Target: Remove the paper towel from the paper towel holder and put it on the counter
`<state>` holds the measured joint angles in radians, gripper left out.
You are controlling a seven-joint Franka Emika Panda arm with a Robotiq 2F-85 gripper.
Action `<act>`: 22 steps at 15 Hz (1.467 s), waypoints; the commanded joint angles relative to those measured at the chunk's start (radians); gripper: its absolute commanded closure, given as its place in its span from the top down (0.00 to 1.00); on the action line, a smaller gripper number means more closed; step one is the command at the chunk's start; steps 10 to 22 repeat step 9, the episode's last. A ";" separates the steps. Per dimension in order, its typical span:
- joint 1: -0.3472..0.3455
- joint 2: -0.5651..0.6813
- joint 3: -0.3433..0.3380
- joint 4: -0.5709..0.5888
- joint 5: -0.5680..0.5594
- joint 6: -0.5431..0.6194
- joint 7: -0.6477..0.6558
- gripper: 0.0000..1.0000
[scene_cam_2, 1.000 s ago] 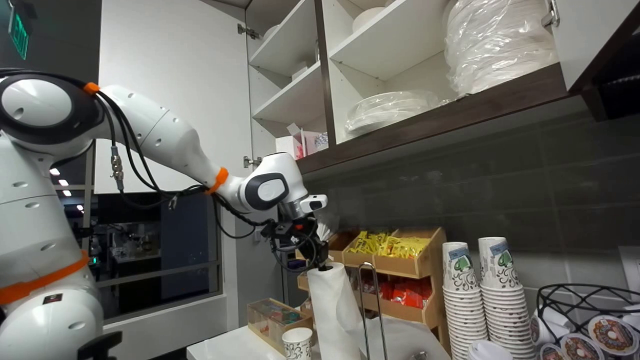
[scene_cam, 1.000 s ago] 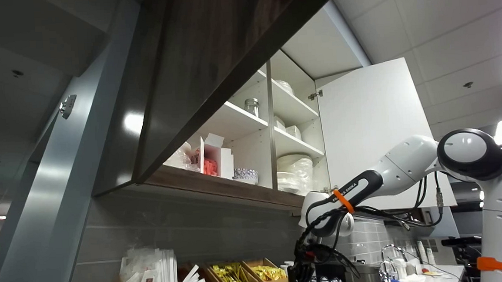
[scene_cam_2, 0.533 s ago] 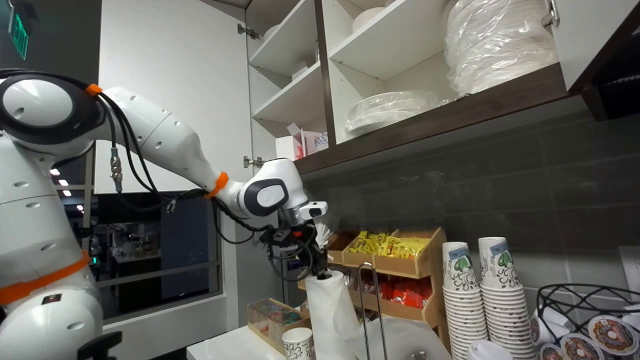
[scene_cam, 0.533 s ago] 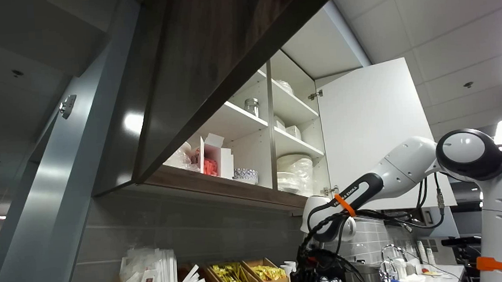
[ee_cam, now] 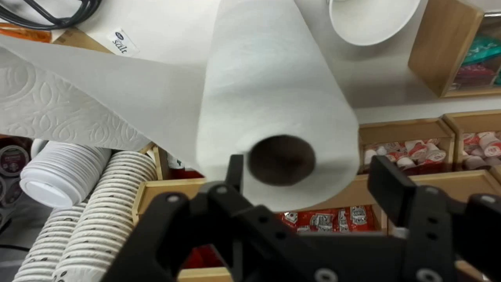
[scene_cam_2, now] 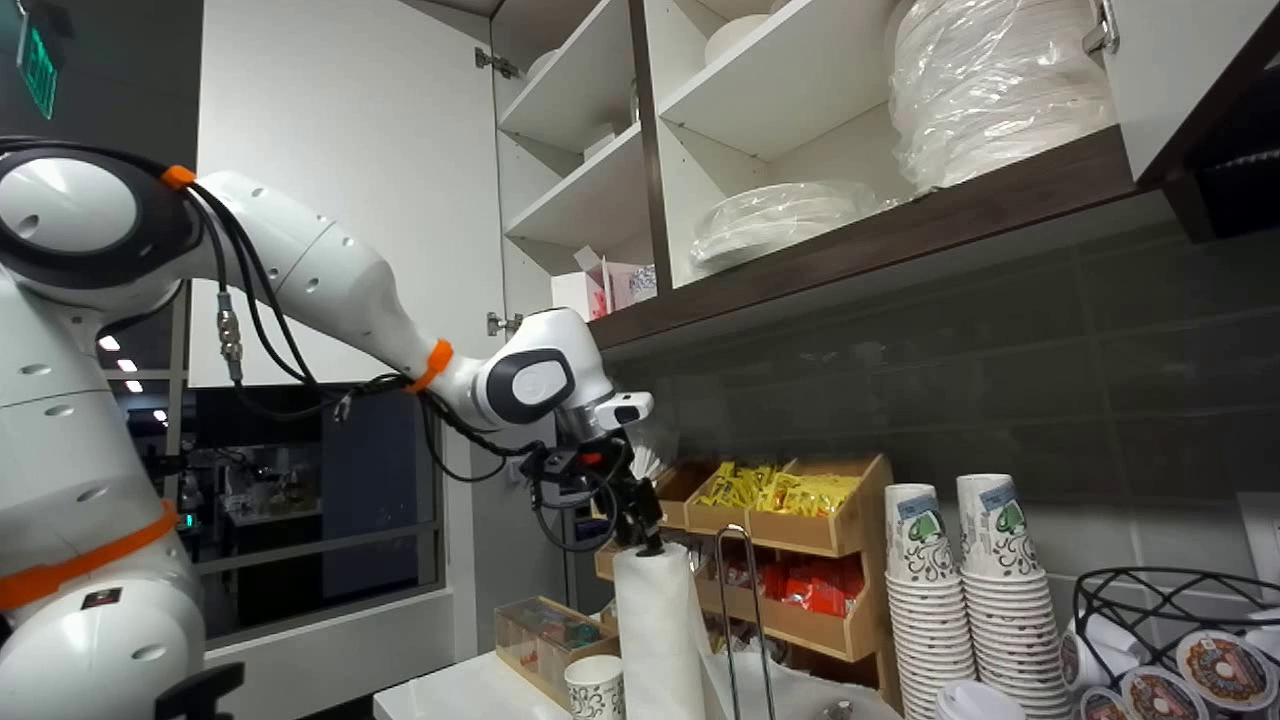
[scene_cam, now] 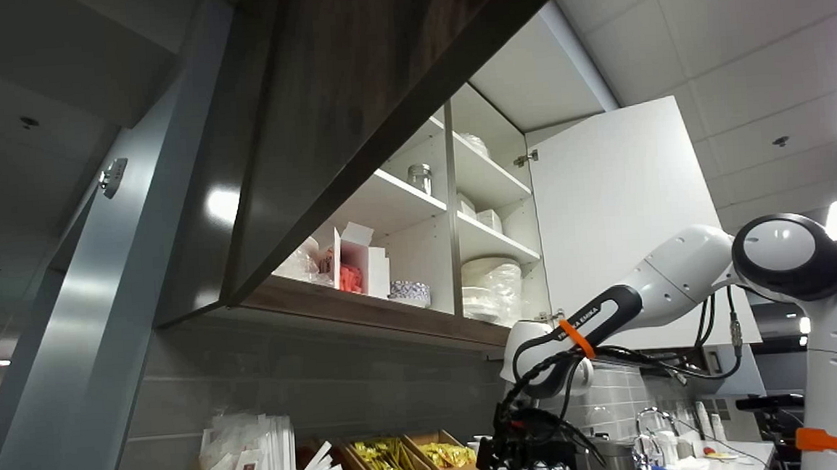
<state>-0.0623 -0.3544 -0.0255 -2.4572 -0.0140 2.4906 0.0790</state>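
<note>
The paper towel (scene_cam_2: 655,640) is a white roll standing nearly upright in an exterior view, its base below the frame. A loose sheet (ee_cam: 160,86) trails off its side. Seen from above, the core hole of the paper towel (ee_cam: 270,94) is dark, with no post in it. My gripper (ee_cam: 309,172) is open at the roll's top. One fingertip overlaps the top face beside the hole; the other stands outside the roll. A thin metal wire loop (scene_cam_2: 734,528), apparently the paper towel holder, rises beside the roll. Part of the white counter (scene_cam_2: 475,690) shows.
A paper cup (scene_cam_2: 596,690) and a clear-fronted box (scene_cam_2: 555,640) stand close to the roll. Behind is a wooden condiment rack (scene_cam_2: 875,560); cup stacks (scene_cam_2: 930,640) stand right of it. The cupboard's lower edge (scene_cam_2: 800,260) overhangs the area. A salt packet (ee_cam: 123,43) lies on the counter.
The roll has come down slightly and straightened, and its loose sheet sags lower. My gripper first went down with it, then opened and rose a little.
</note>
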 commanded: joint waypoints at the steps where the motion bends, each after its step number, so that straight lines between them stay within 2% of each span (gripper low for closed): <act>1: -0.032 -0.077 0.024 0.000 -0.045 -0.029 0.067 1.00; 6: -0.077 -0.170 0.049 0.031 -0.111 -0.132 0.116 1.00; 7: -0.052 -0.128 0.026 0.030 -0.082 -0.074 0.076 1.00; 9: -0.063 -0.157 0.032 0.035 -0.093 -0.106 0.087 1.00; 22: -0.063 -0.157 0.032 0.035 -0.093 -0.106 0.087 1.00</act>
